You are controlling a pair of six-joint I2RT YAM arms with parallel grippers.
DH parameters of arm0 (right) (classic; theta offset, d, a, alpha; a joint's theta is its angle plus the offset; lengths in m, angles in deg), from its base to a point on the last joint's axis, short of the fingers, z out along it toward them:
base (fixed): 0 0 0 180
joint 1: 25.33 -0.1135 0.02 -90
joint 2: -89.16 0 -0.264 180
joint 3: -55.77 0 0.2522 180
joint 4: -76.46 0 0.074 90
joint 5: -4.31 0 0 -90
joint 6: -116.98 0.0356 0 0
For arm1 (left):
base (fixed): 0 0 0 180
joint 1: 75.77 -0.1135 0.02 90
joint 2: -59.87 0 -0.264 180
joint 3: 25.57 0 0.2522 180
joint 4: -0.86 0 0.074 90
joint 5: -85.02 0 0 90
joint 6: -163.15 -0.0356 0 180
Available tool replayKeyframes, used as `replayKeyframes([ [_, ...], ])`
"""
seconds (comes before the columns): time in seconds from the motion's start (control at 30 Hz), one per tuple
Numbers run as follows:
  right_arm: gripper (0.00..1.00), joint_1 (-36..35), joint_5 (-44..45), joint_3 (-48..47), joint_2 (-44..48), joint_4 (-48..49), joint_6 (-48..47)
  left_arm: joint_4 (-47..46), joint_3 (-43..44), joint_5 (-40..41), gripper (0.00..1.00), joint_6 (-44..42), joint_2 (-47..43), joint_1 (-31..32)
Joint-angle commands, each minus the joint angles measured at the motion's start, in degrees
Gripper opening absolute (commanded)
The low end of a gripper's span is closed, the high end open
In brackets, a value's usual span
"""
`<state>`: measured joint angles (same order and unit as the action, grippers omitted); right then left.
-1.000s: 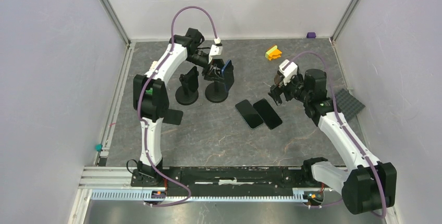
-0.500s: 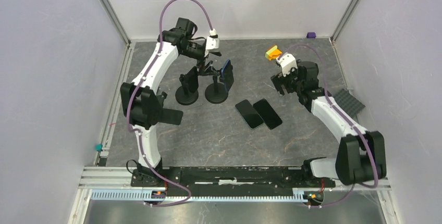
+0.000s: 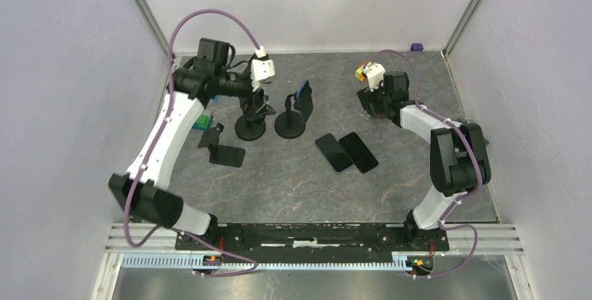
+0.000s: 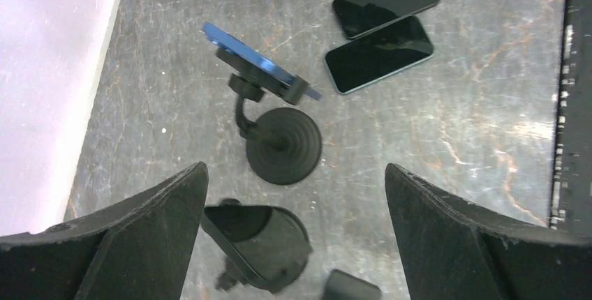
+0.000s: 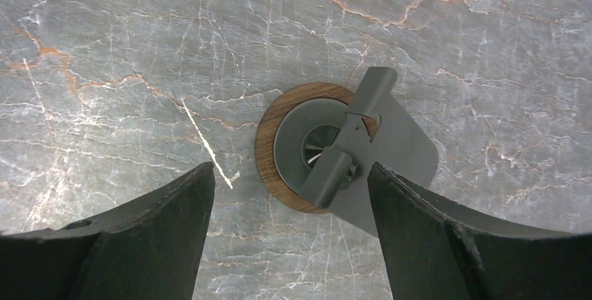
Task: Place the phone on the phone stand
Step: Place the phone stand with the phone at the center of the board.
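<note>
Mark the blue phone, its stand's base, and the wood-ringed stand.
blue phone (image 4: 276, 71): left wrist view, blue side.
stand base (image 4: 285, 150): left wrist view, disc top.
wood-ringed stand (image 5: 267, 143): right wrist view, wooden ring.

flat black phones (image 3: 333, 153): 2 | blue phone (image 3: 304, 94): 1 | round-base stands (image 3: 250, 131): 2 | wood-base stand (image 5: 290, 143): 1

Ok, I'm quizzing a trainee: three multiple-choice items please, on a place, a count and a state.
1. Blue phone is: A on a round-based stand; B lying flat; C in a claw.
2. Black phones flat on the table: A one; B two; C four.
3. Left claw: A shut on a phone; B open, empty; C shut on a stand.
1 A, it sits on the stand's head. 2 B, two lie side by side. 3 B, fingers spread, gripping nothing.
</note>
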<state>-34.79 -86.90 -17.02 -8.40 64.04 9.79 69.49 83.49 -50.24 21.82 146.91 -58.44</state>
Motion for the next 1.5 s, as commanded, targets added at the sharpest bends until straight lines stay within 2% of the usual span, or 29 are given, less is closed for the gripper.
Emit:
replayKeyframes([
  [0.0,0.85,0.2,0.77,-4.07,-2.33,2.02,0.81,-6.71,-8.89,-1.86,1.0,9.12,-10.86,-0.1],
  [0.17,0.85,0.18,0.77,-3.82,-3.31,2.02,0.81,-11.58,-17.15,-3.48,1.0,14.84,-18.64,0.07],
  [0.37,0.85,0.14,0.77,-3.83,-4.22,2.02,0.81,-16.2,-25.16,-2.0,1.0,19.85,-23.73,0.13],
  [0.7,0.85,0.14,0.77,-5.05,-4.86,2.02,0.81,-16.47,-31.64,-2.78,1.0,20.55,-28.4,0.14],
  [0.97,0.85,0.14,0.77,-5.09,-2.24,2.02,0.81,-21.3,-35.11,-2.83,1.0,24.4,-29.27,0.13],
  [1.03,0.85,0.18,0.77,-4.85,-1.54,2.02,0.81,-23.5,-36.06,-0.91,1.0,26.47,-29.73,0.07],
  [1.07,0.85,0.14,10.06,-4.75,-1.25,5.59,0.81,-24.58,-36.53,0.44,1.0,27.71,-29.95,0.08],
  [1.1,0.85,0.14,13.01,-4.7,-0.94,5.75,-4.68,-25.39,-36.8,1.69,1.0,28.69,-30.17,0.05],
  [1.13,0.73,0.19,13.09,-4.54,-0.74,5.68,-5.46,-26.01,-37.02,3.47,1.0,29.96,-30.42,0.04],
  [1.3,0.96,0.2,13.08,-4.01,0.29,5.77,-5.24,-22.51,-34.76,13.07,1.0,32.28,-31.27,0.08],
  [1.47,0.98,0.19,11.62,-3.13,1.65,5.77,-5.57,-13.0,-32.9,24.62,1.0,26.94,-33.17,-0.01],
])
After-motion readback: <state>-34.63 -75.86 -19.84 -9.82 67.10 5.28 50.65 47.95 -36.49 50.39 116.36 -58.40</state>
